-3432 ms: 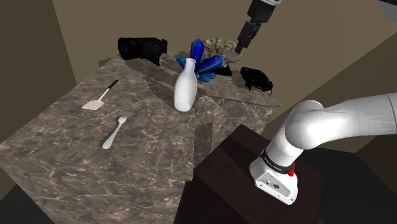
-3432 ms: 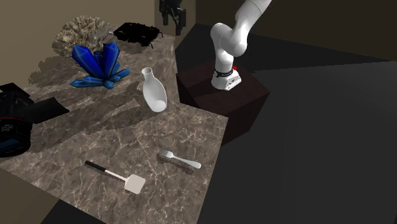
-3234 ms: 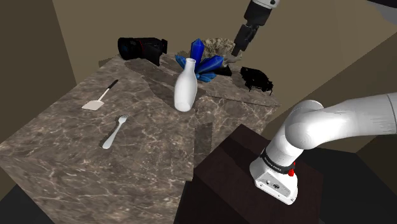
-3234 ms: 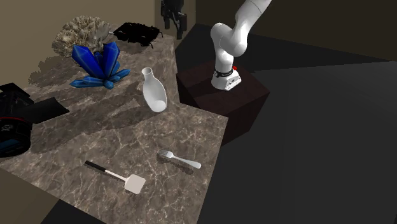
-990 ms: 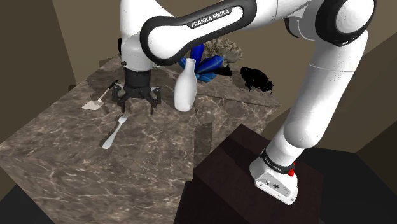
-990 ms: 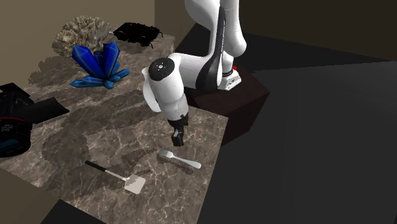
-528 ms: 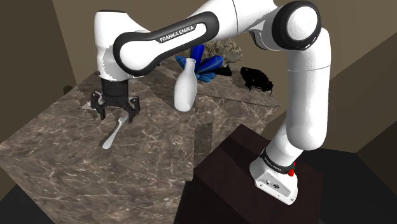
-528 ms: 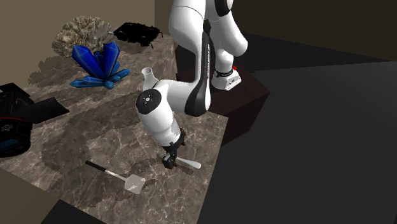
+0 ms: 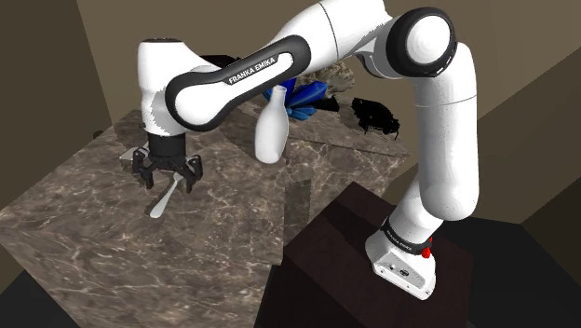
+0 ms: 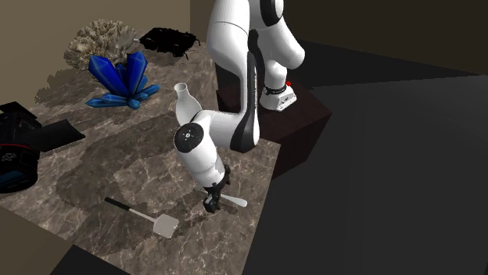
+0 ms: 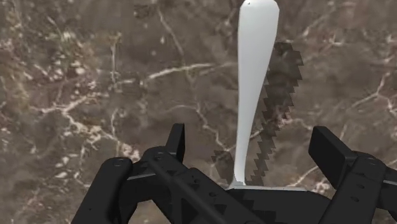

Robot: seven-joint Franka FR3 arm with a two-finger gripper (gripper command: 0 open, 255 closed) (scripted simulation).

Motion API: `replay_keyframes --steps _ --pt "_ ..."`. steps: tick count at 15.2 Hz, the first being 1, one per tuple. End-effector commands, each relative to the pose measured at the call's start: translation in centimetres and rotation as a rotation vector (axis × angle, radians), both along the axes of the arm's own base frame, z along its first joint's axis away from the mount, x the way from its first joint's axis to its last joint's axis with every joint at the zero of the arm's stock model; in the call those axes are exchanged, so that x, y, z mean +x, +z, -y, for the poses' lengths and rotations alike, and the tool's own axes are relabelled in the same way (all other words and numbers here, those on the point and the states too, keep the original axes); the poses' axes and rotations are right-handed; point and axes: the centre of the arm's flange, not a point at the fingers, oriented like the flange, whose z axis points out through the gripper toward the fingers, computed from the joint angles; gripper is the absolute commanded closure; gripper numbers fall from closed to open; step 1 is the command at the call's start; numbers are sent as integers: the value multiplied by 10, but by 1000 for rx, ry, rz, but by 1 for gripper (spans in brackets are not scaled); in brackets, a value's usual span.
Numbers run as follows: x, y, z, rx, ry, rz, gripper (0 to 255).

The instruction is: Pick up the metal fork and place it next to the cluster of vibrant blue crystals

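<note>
Toward the counter's edge on the second exterior view's right, a slim, pale, smooth fork (image 10: 235, 201) lies flat on the dark brown, marble-patterned counter (image 9: 214, 242), which has pale veins throughout. The all-black two-finger gripper (image 9: 168, 183) points down directly over it. Jaws wide: in the wrist view the two blocky fingers (image 11: 331, 153) stand well apart, and the fork's handle runs between them, touching neither. The tine end is hidden under the gripper body; what shows is the tapering handle with its rounded tip and a jagged dark shadow alongside. Cannot tell whether the fingertips reach the counter.

A cluster of long, faceted, glossy blue crystals (image 10: 117, 78) stands toward the counter's far corner, well apart from the fork. In the shoulder view the white forearm covers only the upper left part of it.

A smooth white narrow-necked bottle (image 9: 270, 130) stands upright between the crystals and the fork. In the second exterior view its body is hidden behind the arm's elbow, with the mouth showing above.

A flat white spatula with a thin black handle (image 10: 148, 219) lies near the fork, by the counter's near edge in that view. A black camera (image 10: 16, 148) is cut off at the picture's left edge. A rough grey coral-like lump (image 10: 98, 39) sits behind the crystals. A low black object (image 10: 166, 39) lies at the far edge, its shape hard to make out.
</note>
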Motion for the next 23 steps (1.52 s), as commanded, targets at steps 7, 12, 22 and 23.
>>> replay_keyframes --steps 7,12,22,23 --pt "-1 -2 0 0 0 0 255" --pt "-1 -2 0 0 0 0 255" --pt "-1 30 0 0 0 0 255" --pt "-1 35 0 0 0 0 255"
